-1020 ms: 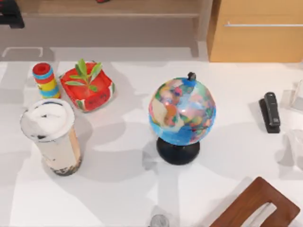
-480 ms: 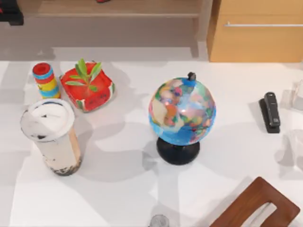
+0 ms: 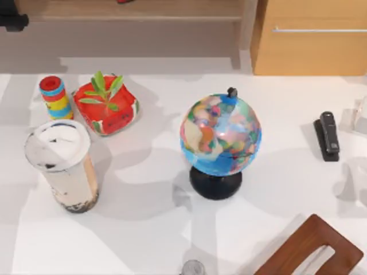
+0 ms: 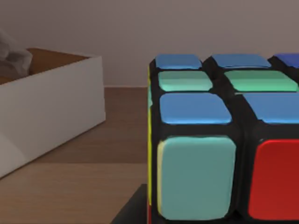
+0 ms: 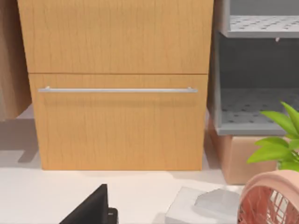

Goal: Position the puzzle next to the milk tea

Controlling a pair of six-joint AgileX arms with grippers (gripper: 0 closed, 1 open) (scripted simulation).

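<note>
Jaws of the two arms cannot be judged: I cannot tell how far they are open or whether they hold anything. A dark part of the left arm (image 3: 11,22) is at the far left corner of the top view, behind the back edge of the counter (image 3: 149,229).

In the left wrist view the puzzle (image 4: 219,140) is very close to the camera. Its tiles are blue, green, pale teal and red, divided by black lines, and a thin yellow edge is on one side. It is above a wooden surface, and a white box (image 4: 51,112) stands near it. A dark shape is under the cube's lower corner; what it is I cannot tell.

The milk tea (image 3: 60,163) stands upright on the left part of the counter. Behind it are a stacked ring cylinder (image 3: 54,97) and, just beside that, a red plant pot (image 3: 106,109). A globe (image 3: 221,134) stands near the middle, and a black stapler (image 3: 327,136) lies well to the right.

The right wrist view looks at a wooden cabinet (image 5: 117,84) with a metal handle.
</note>
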